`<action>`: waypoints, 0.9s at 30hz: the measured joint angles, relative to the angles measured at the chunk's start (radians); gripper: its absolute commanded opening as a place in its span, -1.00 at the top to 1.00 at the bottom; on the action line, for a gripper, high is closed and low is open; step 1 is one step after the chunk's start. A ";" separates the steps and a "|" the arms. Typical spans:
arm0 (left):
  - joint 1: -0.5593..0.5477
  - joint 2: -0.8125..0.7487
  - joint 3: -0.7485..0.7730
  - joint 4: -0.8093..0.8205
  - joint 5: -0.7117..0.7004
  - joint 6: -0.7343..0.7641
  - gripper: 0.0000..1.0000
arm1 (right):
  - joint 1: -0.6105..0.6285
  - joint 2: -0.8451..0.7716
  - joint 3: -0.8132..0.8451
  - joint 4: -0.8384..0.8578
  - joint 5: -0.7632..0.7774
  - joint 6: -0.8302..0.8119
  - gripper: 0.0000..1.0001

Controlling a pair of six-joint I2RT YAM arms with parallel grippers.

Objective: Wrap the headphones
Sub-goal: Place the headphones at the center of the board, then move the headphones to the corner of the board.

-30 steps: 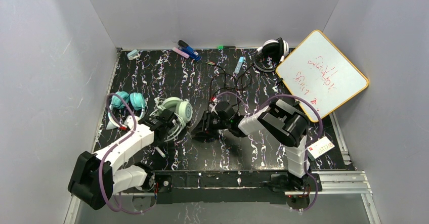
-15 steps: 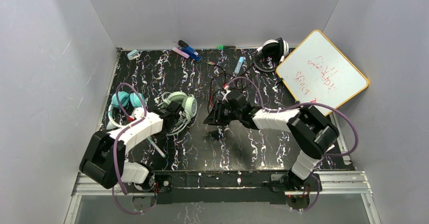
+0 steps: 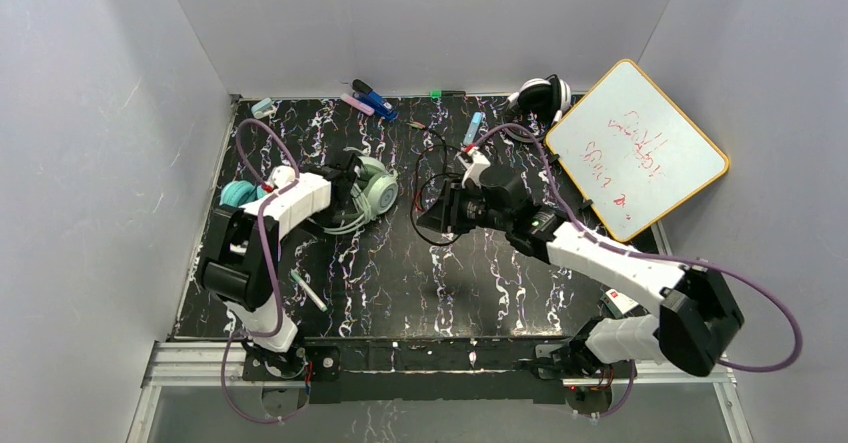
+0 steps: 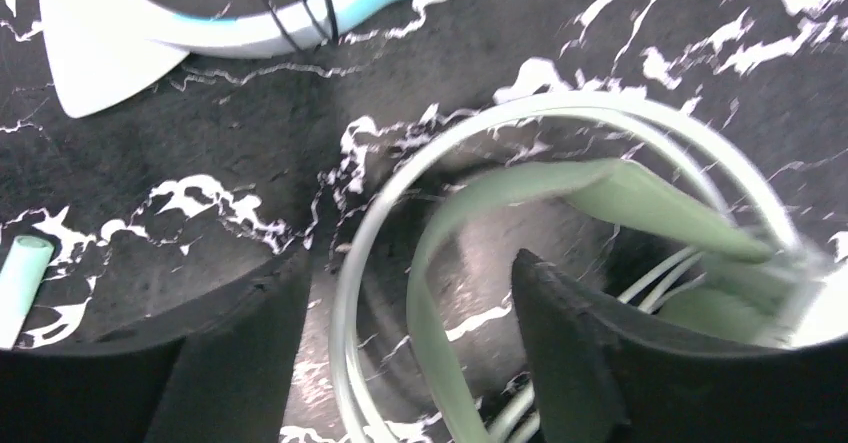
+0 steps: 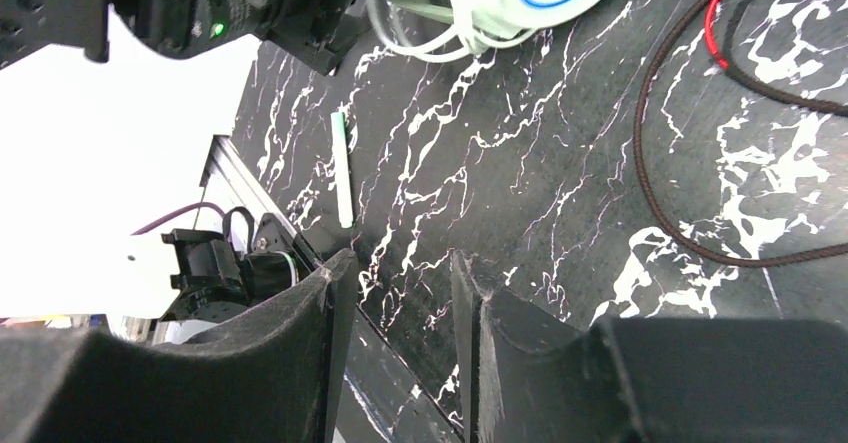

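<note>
The mint-green headphones lie left of centre, their pale cable looped beside them. My left gripper stands open over them. In the left wrist view, the mint band and a cable loop pass between the fingers of the left gripper without being pinched. The teal headphones sit to their left, their white band showing. The black-and-white headphones rest at the back by the whiteboard. My right gripper hovers open at mid-table; the right wrist view shows this gripper holding nothing.
A thin dark cable with red wire sprawls at centre back. A whiteboard leans at the right. Markers lie along the back edge, and a pale pen lies near the front left. Grey walls close in three sides.
The left arm has carried the mint-green headphones farther back and its jaws have opened, letting go. The right arm has stretched out, its gripper moving back and right.
</note>
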 measured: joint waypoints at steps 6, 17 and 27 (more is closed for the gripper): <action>0.024 -0.045 0.015 0.005 -0.014 0.196 -0.97 | -0.002 -0.127 -0.001 -0.077 0.044 -0.024 0.00; 0.024 -0.610 -0.109 0.079 0.262 0.743 0.96 | -0.008 -0.211 -0.004 -0.173 0.077 -0.069 0.00; 0.002 -0.412 -0.129 0.240 0.758 1.091 1.00 | -0.009 -0.278 -0.015 -0.217 0.107 -0.078 0.00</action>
